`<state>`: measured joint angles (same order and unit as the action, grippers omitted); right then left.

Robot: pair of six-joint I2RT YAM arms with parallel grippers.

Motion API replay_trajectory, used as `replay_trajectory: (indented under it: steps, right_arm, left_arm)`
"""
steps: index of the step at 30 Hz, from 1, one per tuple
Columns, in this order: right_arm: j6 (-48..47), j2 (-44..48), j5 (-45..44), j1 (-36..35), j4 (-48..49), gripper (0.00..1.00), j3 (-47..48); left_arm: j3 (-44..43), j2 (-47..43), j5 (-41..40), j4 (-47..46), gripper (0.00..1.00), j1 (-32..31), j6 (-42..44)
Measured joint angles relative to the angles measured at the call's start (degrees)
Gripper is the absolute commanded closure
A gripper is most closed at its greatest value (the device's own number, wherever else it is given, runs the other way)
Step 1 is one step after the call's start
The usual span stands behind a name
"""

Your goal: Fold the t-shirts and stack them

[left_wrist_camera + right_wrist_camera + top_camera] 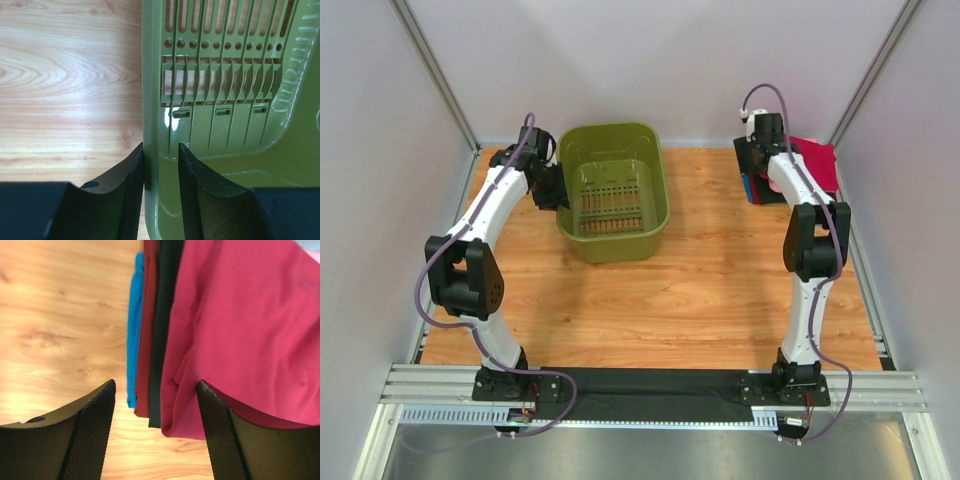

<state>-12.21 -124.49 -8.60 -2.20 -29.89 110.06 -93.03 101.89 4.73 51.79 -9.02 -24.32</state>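
Basket (613,190) at counter's (700,290) 12 o'clock, slotted floor showing; left gripper (161,150) straddling its 9 o'clock rim. T-shirts (820,160) stacked at 2 o'clock corner, crimson tee (240,330) on top, black and blue edges beneath; right gripper (156,385) spread wide, stack edge directly below.

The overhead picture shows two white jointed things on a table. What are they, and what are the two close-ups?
They are robot arms, left arm and right arm, bolted to a wooden table. The overhead picture comes from a fixed camera; each close-up from a camera on one wrist, looking past its black fingers. On the table sit an olive-green plastic basket and, far right, a stack of folded cloth t-shirts: crimson on top, black, dark red and blue edges beneath. The left hand has a finger on each side of the basket's rim; whether it squeezes is unclear. The right hand hangs open at the stack, holding nothing.
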Motion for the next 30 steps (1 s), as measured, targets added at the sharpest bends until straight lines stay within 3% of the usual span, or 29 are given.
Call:
replay_trajectory:
  steps: [14, 24, 30]
  right_arm:
    - [-18.8, -2.1, -14.7, -3.0, 7.1, 0.37, -3.7]
    - [-27.5, -2.1, -19.2, -6.4, 12.2, 0.32, -11.8]
    - [-31.6, -2.1, -22.6, -6.7, 15.8, 0.39, -12.6]
  left_arm:
    - [1.7, -1.7, 0.2, -1.6, 0.61, 0.0, 0.0]
    - [1.7, -1.8, 0.2, -1.5, 0.61, 0.0, 0.0]
    - [2.5, -1.9, 0.2, -1.9, 0.61, 0.0, 0.0]
